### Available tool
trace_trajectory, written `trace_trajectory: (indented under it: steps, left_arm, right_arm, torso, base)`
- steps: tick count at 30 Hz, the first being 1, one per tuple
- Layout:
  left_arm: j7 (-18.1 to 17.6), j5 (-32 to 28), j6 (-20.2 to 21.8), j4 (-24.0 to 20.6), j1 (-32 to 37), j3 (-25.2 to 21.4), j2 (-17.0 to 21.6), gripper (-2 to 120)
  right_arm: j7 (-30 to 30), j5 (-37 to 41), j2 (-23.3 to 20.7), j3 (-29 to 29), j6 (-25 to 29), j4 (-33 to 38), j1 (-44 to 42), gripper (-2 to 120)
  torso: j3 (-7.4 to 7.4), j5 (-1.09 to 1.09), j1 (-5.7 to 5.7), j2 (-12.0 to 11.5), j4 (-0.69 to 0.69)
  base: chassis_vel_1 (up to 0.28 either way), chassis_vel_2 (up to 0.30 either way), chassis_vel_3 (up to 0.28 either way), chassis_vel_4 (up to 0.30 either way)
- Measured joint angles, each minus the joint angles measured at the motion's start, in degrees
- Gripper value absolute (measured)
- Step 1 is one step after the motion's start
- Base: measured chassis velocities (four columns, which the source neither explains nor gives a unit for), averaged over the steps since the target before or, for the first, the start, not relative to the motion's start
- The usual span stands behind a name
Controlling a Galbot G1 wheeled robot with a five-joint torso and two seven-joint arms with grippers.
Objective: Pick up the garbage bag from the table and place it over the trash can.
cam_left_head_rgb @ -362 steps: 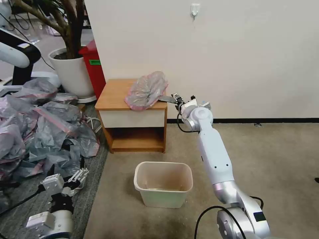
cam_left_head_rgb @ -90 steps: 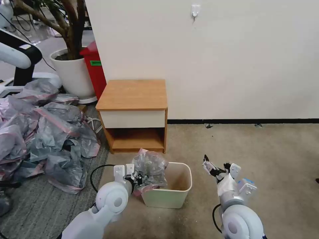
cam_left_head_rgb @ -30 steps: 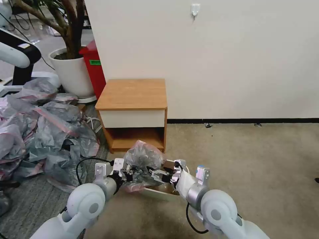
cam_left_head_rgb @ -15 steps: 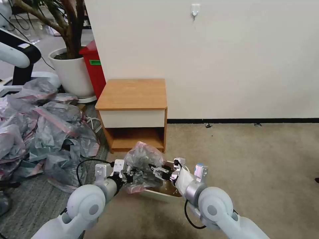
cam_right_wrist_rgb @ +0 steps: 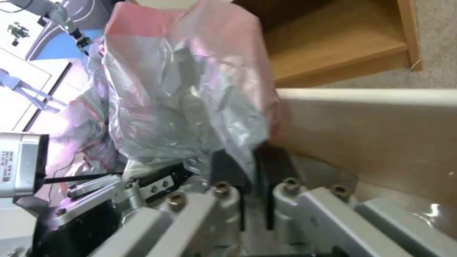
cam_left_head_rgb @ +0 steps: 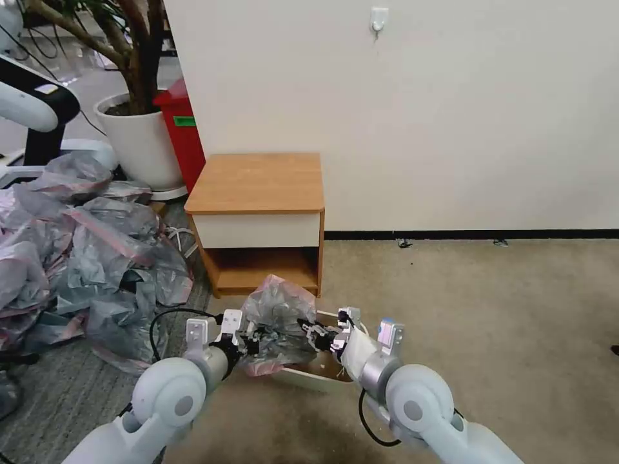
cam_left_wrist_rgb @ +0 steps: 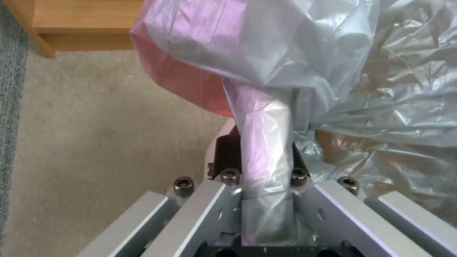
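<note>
The garbage bag [cam_left_head_rgb: 278, 320], crinkly grey plastic with a pink rim, hangs bunched over the left side of the trash can [cam_left_head_rgb: 300, 375], hiding much of the cream bin. My left gripper [cam_left_head_rgb: 255, 338] is shut on a twisted fold of the bag [cam_left_wrist_rgb: 285, 53], which runs down between its fingers [cam_left_wrist_rgb: 228, 157]. My right gripper [cam_left_head_rgb: 317, 335] has come in from the right, and its dark fingers [cam_right_wrist_rgb: 228, 167] stand close together on a thin edge of the bag [cam_right_wrist_rgb: 190, 100]. The can's rim [cam_right_wrist_rgb: 371, 96] lies just beyond. The table [cam_left_head_rgb: 258, 183] behind is bare.
A big heap of similar grey-pink bags [cam_left_head_rgb: 84, 258] covers the floor at the left. A tall red bin [cam_left_head_rgb: 184, 129] and a white plant pot [cam_left_head_rgb: 138, 138] stand behind it. Open carpet [cam_left_head_rgb: 483, 309] lies to the right, and the wall is close behind the table.
The bag went from the tabletop to the left gripper above the can. The right gripper then swung in to the bag, and its fingers are now closing on it.
</note>
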Motion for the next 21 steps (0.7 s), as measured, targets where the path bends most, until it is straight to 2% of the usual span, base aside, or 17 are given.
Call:
trace_trajectory:
  steps: [14,21]
  left_arm:
    - [-0.06,0.16,0.0,0.69,0.01,0.07,-0.16,3]
    - [0.63,1.44,-0.01,1.75,0.06,0.52,-0.61,3]
  right_arm:
    - [-1.34,-0.45,0.57,0.34,3.07,1.31,-1.28,0]
    - [-0.11,0.98,-1.14,3.77,3.99,3.66,-1.29,0]
  torso:
    - [0.0,0.0,0.0,0.0,0.0]
    - [0.0,0.01,0.0,0.0,0.0]
  base:
    - [0.0,0.0,0.0,0.0]
    - [0.0,0.0,0.0,0.0]
